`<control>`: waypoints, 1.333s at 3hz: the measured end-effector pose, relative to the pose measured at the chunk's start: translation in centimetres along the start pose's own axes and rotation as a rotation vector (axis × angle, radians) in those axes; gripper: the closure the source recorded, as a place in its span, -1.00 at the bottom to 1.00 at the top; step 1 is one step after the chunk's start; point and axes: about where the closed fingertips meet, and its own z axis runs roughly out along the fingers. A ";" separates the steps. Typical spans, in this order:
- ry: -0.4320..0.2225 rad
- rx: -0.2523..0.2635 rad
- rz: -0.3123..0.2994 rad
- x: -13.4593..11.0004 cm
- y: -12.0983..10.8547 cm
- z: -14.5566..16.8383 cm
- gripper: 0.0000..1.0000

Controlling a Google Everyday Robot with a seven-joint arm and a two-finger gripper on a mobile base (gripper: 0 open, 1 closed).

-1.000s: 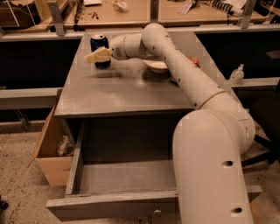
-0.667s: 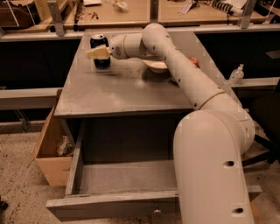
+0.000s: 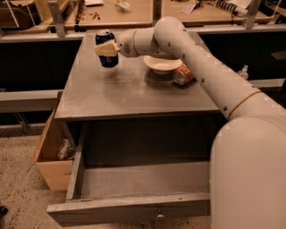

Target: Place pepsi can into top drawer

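Note:
The pepsi can (image 3: 107, 59), dark blue with a silver top, is held slightly tilted at the far left of the grey cabinet top (image 3: 134, 96). My gripper (image 3: 104, 49) reaches in from the right, and its tan fingers (image 3: 108, 49) are shut around the can's upper half. I cannot tell whether the can's base touches the top or hangs just above it. The top drawer (image 3: 129, 209) is pulled fully open below the front edge. Its inside is bare, and a small handle sits at the centre of its front panel.
A white bowl (image 3: 161, 64) sits just right of the can, under my forearm. A red-orange can (image 3: 183, 74) lies on its side beside the bowl. An open cardboard box (image 3: 50, 154) stands on the floor left of the cabinet. Wooden benches (image 3: 134, 11) run along the back.
The can and the gripper holding it have shifted slightly to the right, away from the far left corner. The drawer, bowl and red-orange can have not moved.

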 end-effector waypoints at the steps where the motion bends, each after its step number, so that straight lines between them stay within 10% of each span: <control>1: -0.009 -0.050 0.018 -2.0 5.2 -5.0 1.00; 3: -0.091 -0.296 0.124 -3.9 17.5 -15.2 1.00; 4: -0.098 -0.301 0.132 -4.0 17.7 -15.7 1.00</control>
